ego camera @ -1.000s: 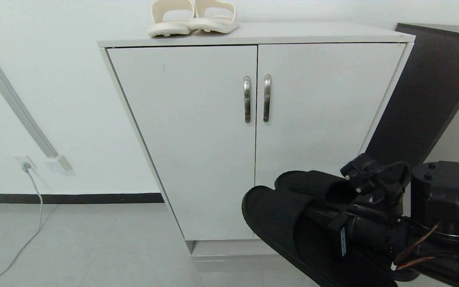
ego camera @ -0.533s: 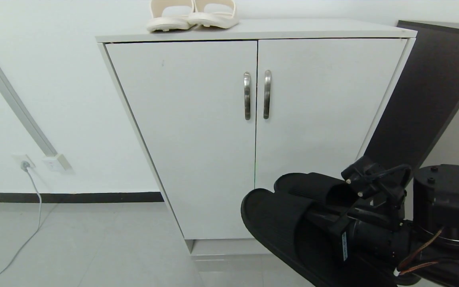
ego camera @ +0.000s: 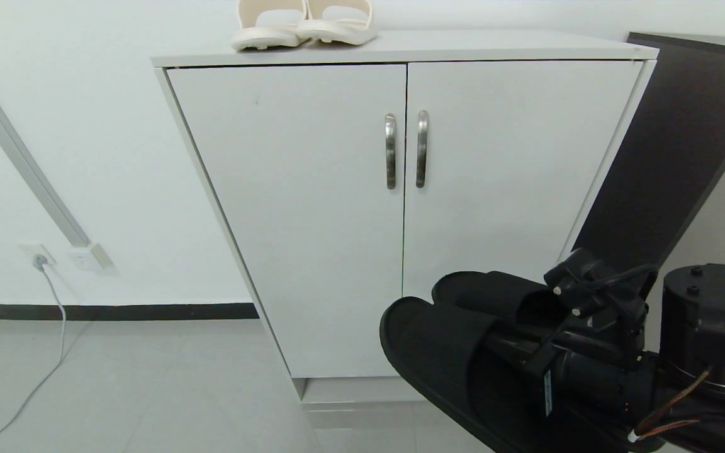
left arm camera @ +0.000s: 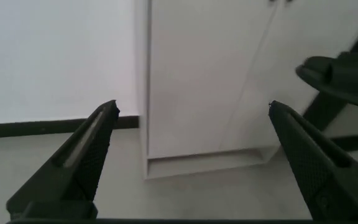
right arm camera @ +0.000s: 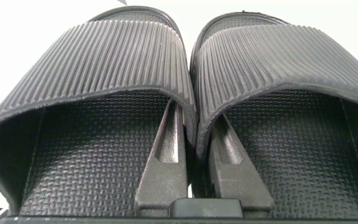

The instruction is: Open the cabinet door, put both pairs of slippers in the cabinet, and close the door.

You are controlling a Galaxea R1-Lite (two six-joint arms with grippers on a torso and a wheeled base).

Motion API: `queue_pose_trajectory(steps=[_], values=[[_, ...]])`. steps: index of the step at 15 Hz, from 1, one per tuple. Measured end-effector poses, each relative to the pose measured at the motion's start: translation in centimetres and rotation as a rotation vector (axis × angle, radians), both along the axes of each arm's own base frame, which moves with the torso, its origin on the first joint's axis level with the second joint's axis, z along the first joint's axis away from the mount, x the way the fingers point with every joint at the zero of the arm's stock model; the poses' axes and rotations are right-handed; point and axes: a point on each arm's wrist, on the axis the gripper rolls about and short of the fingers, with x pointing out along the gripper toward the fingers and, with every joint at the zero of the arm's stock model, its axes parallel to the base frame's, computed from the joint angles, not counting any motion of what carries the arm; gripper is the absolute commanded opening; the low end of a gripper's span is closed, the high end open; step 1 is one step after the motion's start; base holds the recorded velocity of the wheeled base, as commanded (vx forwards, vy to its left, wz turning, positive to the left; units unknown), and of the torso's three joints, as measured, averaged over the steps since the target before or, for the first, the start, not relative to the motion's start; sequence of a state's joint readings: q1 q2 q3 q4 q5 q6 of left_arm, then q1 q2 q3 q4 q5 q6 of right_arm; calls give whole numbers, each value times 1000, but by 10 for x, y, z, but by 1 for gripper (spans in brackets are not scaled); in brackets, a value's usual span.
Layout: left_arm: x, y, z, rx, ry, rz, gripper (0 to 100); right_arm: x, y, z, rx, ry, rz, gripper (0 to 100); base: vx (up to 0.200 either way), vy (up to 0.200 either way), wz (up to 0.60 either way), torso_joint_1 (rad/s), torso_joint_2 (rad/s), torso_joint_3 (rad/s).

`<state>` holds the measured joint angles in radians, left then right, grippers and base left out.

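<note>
Cabinet (ego camera: 312, 220) shut; right gripper (right arm camera: 194, 158) clamps black slippers (ego camera: 438, 346)

Pair of black slippers (right arm camera: 114, 62), side by side, with ribbed straps over diamond-textured footbeds. The gripper (right arm camera: 195, 124) has its fingers (right arm camera: 164, 158) one inside each slipper, clamping the two adjoining inner walls together between them. A white surface lies beyond the toes.

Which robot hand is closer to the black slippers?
Right. The right gripper is clamped on the black slippers, one finger inside each. The left gripper hangs open, apart from them, facing the cabinet.
</note>
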<state>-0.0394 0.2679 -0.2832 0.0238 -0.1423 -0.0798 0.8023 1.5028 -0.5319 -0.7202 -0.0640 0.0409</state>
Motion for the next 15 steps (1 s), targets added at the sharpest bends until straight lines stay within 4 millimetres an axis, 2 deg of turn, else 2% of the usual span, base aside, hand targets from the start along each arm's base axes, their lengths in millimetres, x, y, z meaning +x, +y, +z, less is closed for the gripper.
queue_pose_trajectory(steps=[3,9,11,15], values=[[24,-3,17,-3,30,-113,100,0,-1,1,5,-4,-1,0,0,0,0,0,0,0],[94,-13,58,2,14,-250,100,-2,-2,4,15,-13,-4,0,0,0,0,0,0,0],[114,-23,71,3,24,-332,100,-2,-3,5,17,-16,-5,0,0,0,0,0,0,0],[158,-58,91,-12,63,-503,100,-1,-3,5,17,-15,-7,0,0,0,0,0,0,0]])
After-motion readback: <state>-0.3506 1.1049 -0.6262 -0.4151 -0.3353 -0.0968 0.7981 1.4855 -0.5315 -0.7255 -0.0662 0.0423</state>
